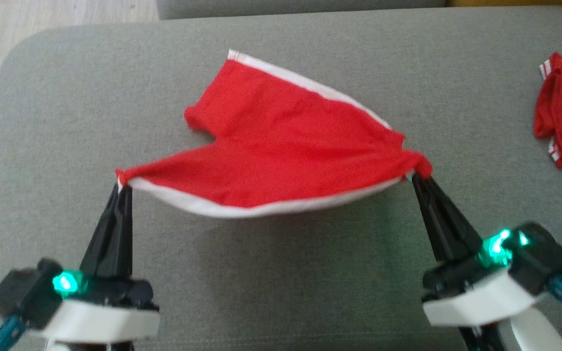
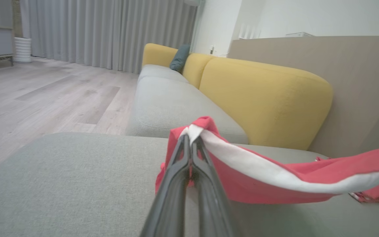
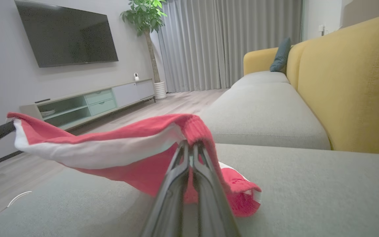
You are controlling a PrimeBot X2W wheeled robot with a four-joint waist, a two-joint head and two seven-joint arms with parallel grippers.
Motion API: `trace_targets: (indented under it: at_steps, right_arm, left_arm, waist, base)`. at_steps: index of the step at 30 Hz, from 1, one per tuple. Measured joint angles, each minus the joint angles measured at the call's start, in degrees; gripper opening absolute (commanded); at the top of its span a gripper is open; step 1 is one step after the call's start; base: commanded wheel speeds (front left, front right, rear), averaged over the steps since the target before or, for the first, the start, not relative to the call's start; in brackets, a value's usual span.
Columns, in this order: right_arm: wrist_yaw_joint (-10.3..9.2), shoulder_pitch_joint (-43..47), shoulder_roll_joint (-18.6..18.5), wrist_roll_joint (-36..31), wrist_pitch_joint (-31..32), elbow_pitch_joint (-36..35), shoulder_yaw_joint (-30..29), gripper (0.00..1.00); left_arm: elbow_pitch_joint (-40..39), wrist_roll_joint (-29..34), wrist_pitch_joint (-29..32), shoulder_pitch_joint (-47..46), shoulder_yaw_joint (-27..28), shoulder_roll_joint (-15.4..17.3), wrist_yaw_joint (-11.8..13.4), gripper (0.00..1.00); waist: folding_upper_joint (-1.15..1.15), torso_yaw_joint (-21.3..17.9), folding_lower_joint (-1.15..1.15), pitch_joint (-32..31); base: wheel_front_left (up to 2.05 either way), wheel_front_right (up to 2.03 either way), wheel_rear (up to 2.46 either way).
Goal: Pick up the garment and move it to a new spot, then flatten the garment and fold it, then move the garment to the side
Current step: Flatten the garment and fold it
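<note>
Garment point(image 1: 281, 146) clamped shut: left end effector point(image 1: 124, 186), right point(image 1: 414, 178).

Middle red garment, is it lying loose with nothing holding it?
No, the left gripper and right gripper each clamp one end of the red garment.

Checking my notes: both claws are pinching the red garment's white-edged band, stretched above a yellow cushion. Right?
Wrong colour: the head view shows a grey cushion. The left claw and right claw do pinch the white-edged band of the red garment, stretched above it.
</note>
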Motion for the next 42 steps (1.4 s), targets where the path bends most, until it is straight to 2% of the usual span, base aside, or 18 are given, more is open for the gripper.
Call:
trace_targets:
  at_steps: [4, 8, 11, 15, 21, 32, 42]
  right_arm:
    - [0.00, 7.27, -0.35, -0.26, 4.68, -5.44, -0.73, 0.00]
    - [0.00, 8.73, -0.23, 0.78, 7.02, -4.60, -0.40, 0.00]
    - [0.00, 8.46, 0.32, 1.76, 7.03, -2.34, -0.01, 0.00]
    - [0.00, 6.03, 1.35, 2.09, 6.86, 1.30, 1.33, 0.00]
    - [0.00, -2.49, 3.86, 2.08, 5.58, 6.20, 0.87, 0.00]
    - [0.00, -14.59, 7.54, 1.56, 3.78, 16.35, 2.89, 0.00]
    - [0.00, -21.01, 8.72, 3.20, 1.30, 21.87, 5.88, 0.00]
  left_arm:
    - [-5.77, 0.00, 3.38, 5.82, -0.01, 1.42, 1.32, 0.00]
    - [-5.21, -0.05, 5.09, 6.30, 0.00, 1.97, 1.29, 0.00]
    - [-1.77, -0.33, 5.84, 4.48, -0.10, 2.61, 0.63, 0.00]
    - [4.34, -1.51, 7.90, -2.52, -0.15, 3.21, -1.26, 0.00]
    - [14.84, -1.59, 11.23, -18.57, -1.15, 4.59, -4.47, 0.00]
    - [36.10, -1.12, 20.52, -41.51, -2.65, 7.12, -6.91, 0.00]
    - [45.01, -1.13, 24.80, -51.70, -6.22, 9.60, -8.31, 0.00]
  waist:
    - [0.00, -0.61, 0.00, -0.78]
    - [0.00, -1.01, 0.00, -0.41]
    - [0.00, -1.29, 0.00, 0.46]
    - [0.00, -1.96, 0.00, 2.55]
    - [0.00, -3.36, 0.00, 6.39]
    - [0.00, -8.22, 0.02, 14.46]
    - [0.00, -13.39, 0.02, 19.45]
  base:
    - [0.00, 0.00, 0.00]
    - [0.00, 0.00, 0.00]
    - [0.00, 0.00, 0.00]
    - [0.00, 0.00, 0.00]
    - [0.00, 0.00, 0.00]
    - [0.00, 0.00, 0.00]
    - [0.00, 0.00, 0.00]
